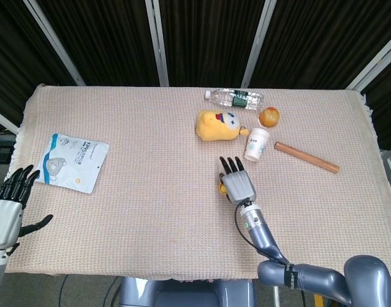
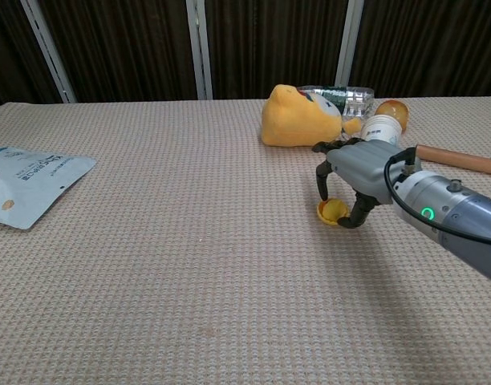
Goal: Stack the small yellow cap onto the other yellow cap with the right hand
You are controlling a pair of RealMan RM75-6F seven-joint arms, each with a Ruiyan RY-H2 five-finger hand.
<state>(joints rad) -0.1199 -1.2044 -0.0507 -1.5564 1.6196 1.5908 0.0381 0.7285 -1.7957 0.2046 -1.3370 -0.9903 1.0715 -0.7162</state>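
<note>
over yellow cap [image 2: 332, 211] — right hand [image 2: 355, 170], fingers curled

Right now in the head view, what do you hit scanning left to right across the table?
Left robot hand → mask packet → yellow plush toy → white paper cup → wooden stick. Left out for overlapping x-positions: the right robot hand, yellow caps, water bottle and orange fruit.

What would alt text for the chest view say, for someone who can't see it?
A grey robot hand reaches in from the right, fingers curled down around a small yellow cap on a beige woven tablecloth. Behind it lie a yellow plush toy, a plastic bottle, a white cup and a wooden stick; a white packet lies at far left.
</note>
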